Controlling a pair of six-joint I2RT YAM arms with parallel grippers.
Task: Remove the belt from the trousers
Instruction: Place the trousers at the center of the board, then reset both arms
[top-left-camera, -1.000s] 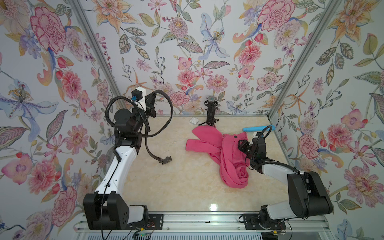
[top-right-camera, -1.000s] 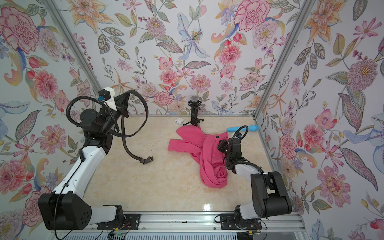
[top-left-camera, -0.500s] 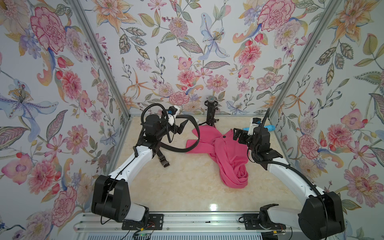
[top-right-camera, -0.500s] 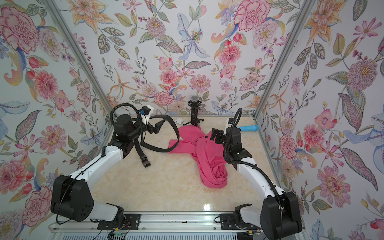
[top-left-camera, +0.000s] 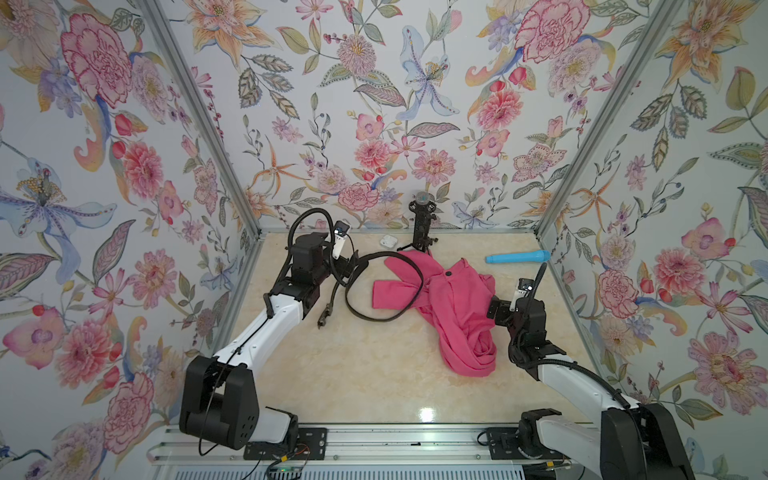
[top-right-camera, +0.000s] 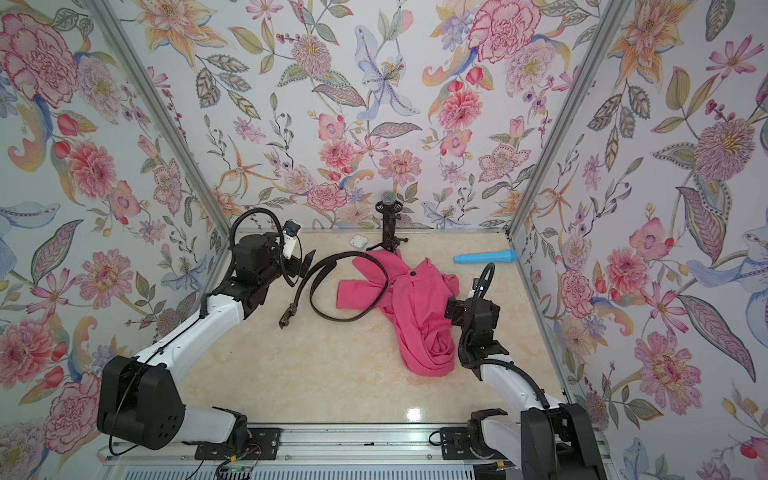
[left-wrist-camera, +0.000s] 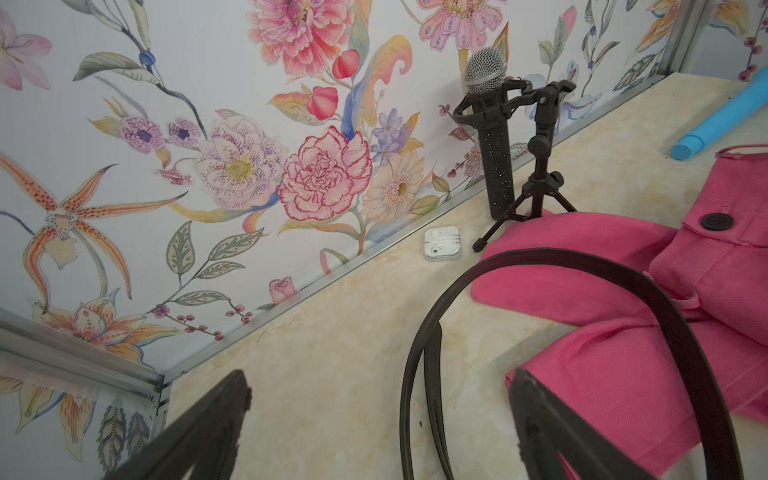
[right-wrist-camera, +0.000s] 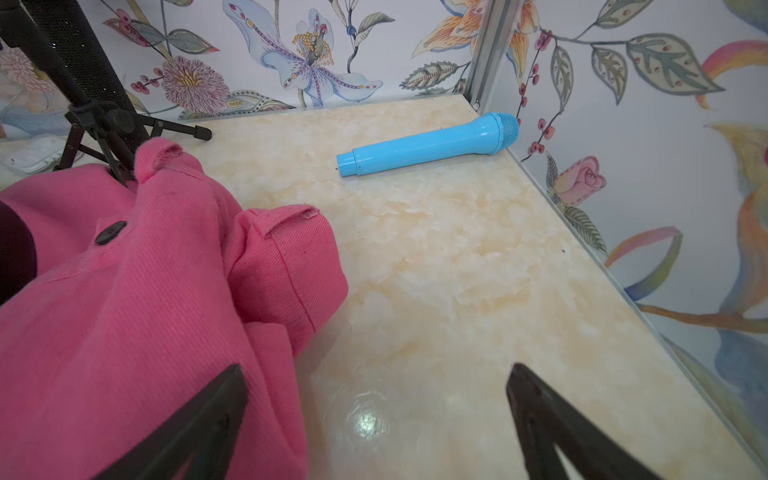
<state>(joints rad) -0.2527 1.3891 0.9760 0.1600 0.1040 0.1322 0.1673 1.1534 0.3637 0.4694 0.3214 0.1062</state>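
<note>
The black belt (top-left-camera: 376, 319) (top-right-camera: 340, 319) lies in a loose loop on the table, its far arc resting on top of a leg of the pink trousers (top-left-camera: 457, 307) (top-right-camera: 415, 307). Its buckle end (top-left-camera: 324, 318) lies on bare table to the left. My left gripper (top-left-camera: 347, 266) (left-wrist-camera: 379, 376) is open just left of the loop; in the left wrist view two runs of the belt (left-wrist-camera: 582, 259) pass between its spread fingers, untouched. My right gripper (top-left-camera: 496, 309) (right-wrist-camera: 376, 369) is open at the right edge of the trousers (right-wrist-camera: 124, 311), over bare table.
A black microphone on a small tripod (top-left-camera: 423, 224) stands at the back wall, touching the trousers. A white earbud case (top-left-camera: 388, 241) lies beside it. A blue toy microphone (top-left-camera: 517, 257) lies at the back right. Flowered walls close in three sides.
My left arm swung from high at the left wall down toward the middle and opened; the belt dropped from it onto the table. My right gripper opened, let go of the trousers and drew back.
</note>
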